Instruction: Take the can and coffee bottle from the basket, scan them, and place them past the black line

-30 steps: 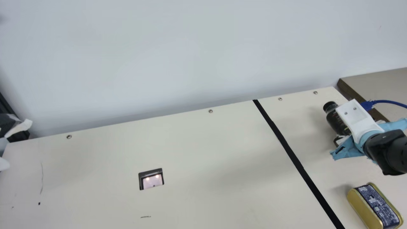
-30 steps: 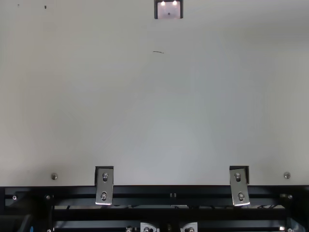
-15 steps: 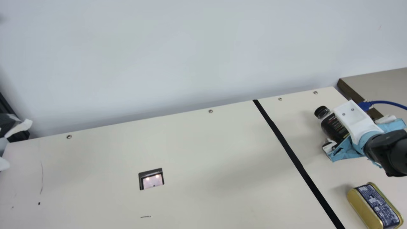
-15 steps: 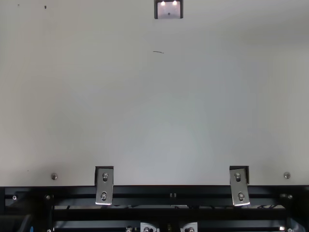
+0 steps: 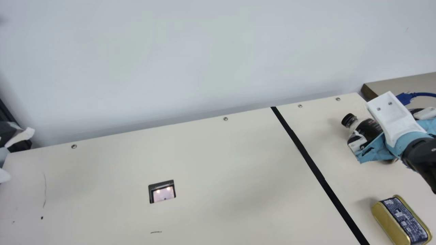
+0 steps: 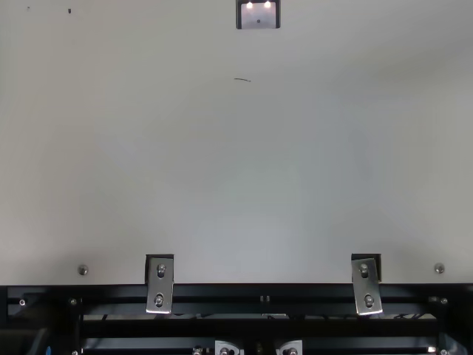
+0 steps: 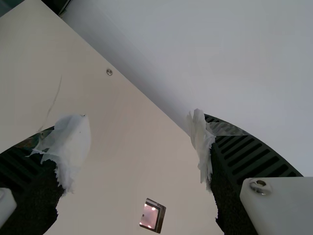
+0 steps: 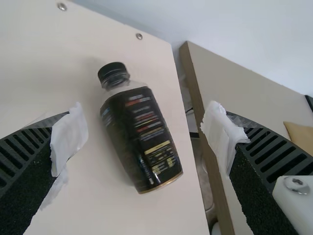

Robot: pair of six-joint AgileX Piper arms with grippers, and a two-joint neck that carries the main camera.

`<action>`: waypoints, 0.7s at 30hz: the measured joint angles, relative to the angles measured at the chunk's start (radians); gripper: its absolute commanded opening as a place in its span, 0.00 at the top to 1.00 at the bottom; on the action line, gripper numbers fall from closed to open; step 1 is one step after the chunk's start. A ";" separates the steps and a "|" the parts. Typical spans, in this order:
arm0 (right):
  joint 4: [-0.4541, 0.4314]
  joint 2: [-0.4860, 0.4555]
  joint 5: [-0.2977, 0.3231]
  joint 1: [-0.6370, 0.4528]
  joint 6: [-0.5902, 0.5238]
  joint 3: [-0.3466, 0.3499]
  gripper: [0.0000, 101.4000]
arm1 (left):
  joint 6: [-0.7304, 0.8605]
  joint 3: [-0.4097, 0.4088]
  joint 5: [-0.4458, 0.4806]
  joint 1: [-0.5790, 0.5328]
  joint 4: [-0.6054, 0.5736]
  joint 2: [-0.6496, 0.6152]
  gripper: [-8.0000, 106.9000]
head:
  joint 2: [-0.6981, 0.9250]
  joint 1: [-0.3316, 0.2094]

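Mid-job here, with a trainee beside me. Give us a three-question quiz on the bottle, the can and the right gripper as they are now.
1. Multiple choice: what colour is the cap of the coffee bottle? A) white B) black C) gold
2. True or false: the can sits on the same side of the black line as the coffee bottle.
3. Fill in the blank: the right gripper is ____ (open/shut).

Key: 1 B; 2 true; 3 open

Main view: a white plastic bracket (image 5: 395,119) is partly hiding the dark, black-capped plastic bottle (image 5: 370,129); picture edges are cropping the black left gripper (image 5: 17,154) and (at right) a thin blue cable (image 5: 422,94). Top view: the upper edge is cutting the black-framed rectangular scanner window (image 6: 258,16).
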 measured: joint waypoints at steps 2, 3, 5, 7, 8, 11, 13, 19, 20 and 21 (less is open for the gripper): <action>-0.001 -0.037 0.020 0.005 0.026 0.016 0.00 | 0.000 0.000 0.000 0.000 0.000 0.000 0.15 | 0.005 0.000; -0.002 -0.051 0.028 0.006 0.036 0.026 0.00 | 0.000 0.000 0.000 0.000 0.000 0.000 0.15 | 0.000 0.000; -0.004 -0.087 0.051 0.012 0.068 0.045 0.00 | 0.000 0.000 0.000 0.000 0.000 0.000 0.15 | 0.000 0.000; -0.008 -0.120 0.075 0.017 0.102 0.064 0.00 | 0.000 0.000 0.000 0.000 0.000 0.000 0.15 | 0.005 0.005; -0.009 -0.138 0.089 0.019 0.120 0.075 0.00 | 0.000 0.000 0.000 0.000 0.000 0.000 0.15 | 0.005 0.005; -0.019 -0.198 0.127 0.027 0.188 0.110 0.00 | 0.000 0.000 0.000 0.000 0.000 0.000 0.15 | 0.000 0.000; -0.033 -0.233 0.160 0.037 0.231 0.132 0.00 | 0.000 0.000 0.000 0.000 0.000 0.000 0.15 | 0.000 0.000; -0.092 -0.368 0.249 0.077 0.399 0.212 0.00 | 0.000 0.000 0.000 0.000 0.000 0.000 0.15 | 0.000 0.000; -0.107 -0.390 0.264 0.085 0.428 0.226 0.00 | 0.000 0.000 0.000 0.000 0.000 0.000 0.15 | 0.000 0.000; -0.120 -0.409 0.278 0.094 0.451 0.238 0.00 | 0.000 0.000 0.000 0.000 0.000 0.000 0.15 | 0.000 0.000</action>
